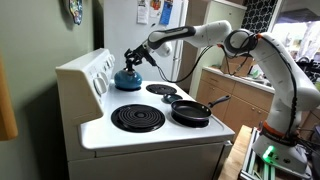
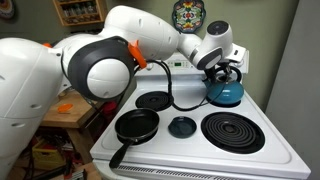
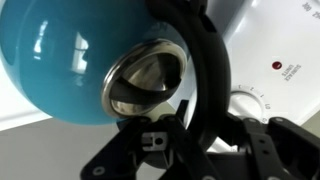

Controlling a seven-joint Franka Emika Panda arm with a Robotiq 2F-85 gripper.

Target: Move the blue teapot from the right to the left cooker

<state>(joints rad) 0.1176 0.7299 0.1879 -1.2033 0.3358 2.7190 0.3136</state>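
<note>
Blue teapot (image 1: pixel 127 79) at the far side of the table (image 1: pixel 98 130), by the control panel (image 1: pixel 100 68), behind the left cooker (image 1: pixel 137 119). End effector (image 2: pixel 221 68) pinched on its black handle (image 3: pixel 205 70). Frying pan (image 2: pixel 136 125) well apart, near. Seen in wrist view: chrome rim (image 3: pixel 148 82) on the teapot.

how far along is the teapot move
Done: the hand is on the blue teapot. In hand: its black handle sits in the grip, and the wrist view shows its chrome rim; it still rests on the stove. Left: carrying it to the bare large coil and letting go.
</note>
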